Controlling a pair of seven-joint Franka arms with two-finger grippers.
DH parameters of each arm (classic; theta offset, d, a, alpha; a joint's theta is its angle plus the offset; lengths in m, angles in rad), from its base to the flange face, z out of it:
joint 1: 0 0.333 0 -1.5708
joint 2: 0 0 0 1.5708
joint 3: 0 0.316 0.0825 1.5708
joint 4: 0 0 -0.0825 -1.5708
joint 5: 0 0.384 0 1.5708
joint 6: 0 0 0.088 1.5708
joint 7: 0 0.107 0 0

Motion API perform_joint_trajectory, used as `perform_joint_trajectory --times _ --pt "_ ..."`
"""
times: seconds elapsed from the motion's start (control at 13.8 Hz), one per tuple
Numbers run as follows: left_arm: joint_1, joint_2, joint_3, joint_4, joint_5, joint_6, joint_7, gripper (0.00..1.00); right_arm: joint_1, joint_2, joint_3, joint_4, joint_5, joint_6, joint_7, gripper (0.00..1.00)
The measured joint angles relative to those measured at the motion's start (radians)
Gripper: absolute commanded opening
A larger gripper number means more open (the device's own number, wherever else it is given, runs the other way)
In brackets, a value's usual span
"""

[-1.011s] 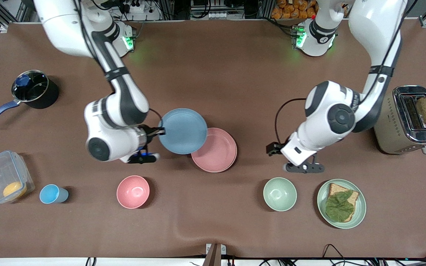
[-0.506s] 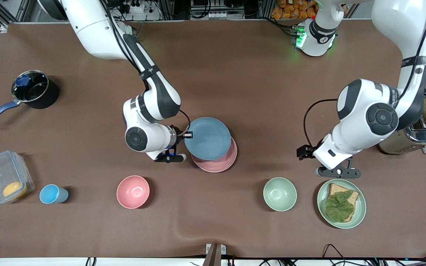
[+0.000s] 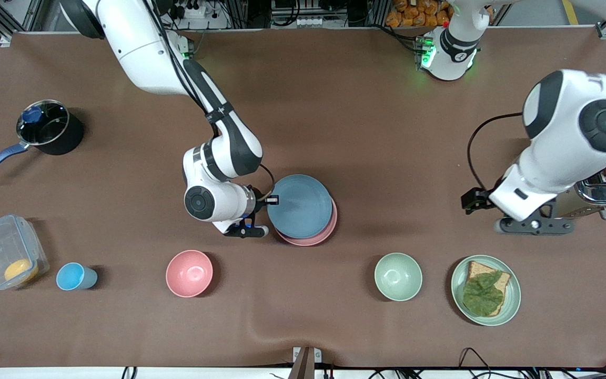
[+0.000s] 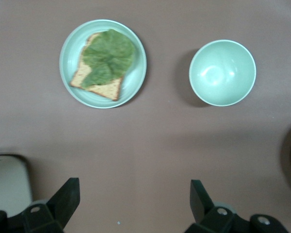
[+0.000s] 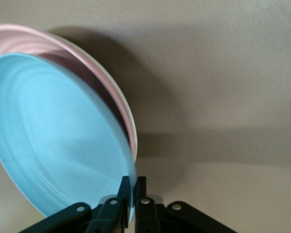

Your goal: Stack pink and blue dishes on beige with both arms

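My right gripper (image 3: 272, 200) is shut on the rim of the pastel blue plate (image 3: 300, 206). It holds the plate tilted just over the pink plate (image 3: 328, 227), covering most of it. In the right wrist view the gripper (image 5: 134, 187) pinches the blue plate (image 5: 53, 136), with the pink plate (image 5: 94, 73) close beneath. A thin pale edge (image 5: 129, 116) shows under the pink rim; the beige plate is otherwise hidden. My left gripper (image 3: 533, 226) hangs open and empty over the table beside the toaster, and the left wrist view shows it (image 4: 134, 204) with nothing between its fingers.
A pink bowl (image 3: 189, 273), a blue cup (image 3: 74, 277), a green bowl (image 3: 398, 276) and a green plate (image 3: 513, 305) with toast stand nearer the camera. The toaster (image 3: 592, 192) is at the left arm's end. A pot (image 3: 48, 129) and a clear box (image 3: 6, 258) are at the right arm's end.
The right arm carried the blue plate toward the left arm's end until it sits over the pink plate. The left arm drew back toward the toaster.
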Motion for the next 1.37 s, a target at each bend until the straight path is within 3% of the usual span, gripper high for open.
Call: perform_joint_trajectory --times 0.36,0.65,0.94,1.16,1.37 --pt "0.072 -0.051 0.0 0.0 0.0 -0.028 0.024 1.0 -0.009 0.0 -0.014 0.054 0.037 -0.012 0.001 1.0" --pt "0.1 -0.076 -0.001 0.003 -0.015 -0.043 0.048 1.0 -0.075 -0.009 -0.04 0.108 0.024 -0.142 -0.014 1.0" --pt "0.125 -0.122 -0.001 0.025 -0.042 -0.111 0.088 1.0 -0.239 -0.071 -0.066 0.119 -0.117 -0.334 -0.119 1.0" --pt "0.13 -0.162 -0.001 0.028 -0.088 -0.139 0.092 1.0 -0.334 -0.125 -0.07 0.119 -0.253 -0.407 -0.209 1.0" --pt "0.132 -0.223 0.017 0.032 -0.147 -0.169 0.116 1.0 -0.395 -0.178 -0.072 0.119 -0.323 -0.458 -0.275 1.0"
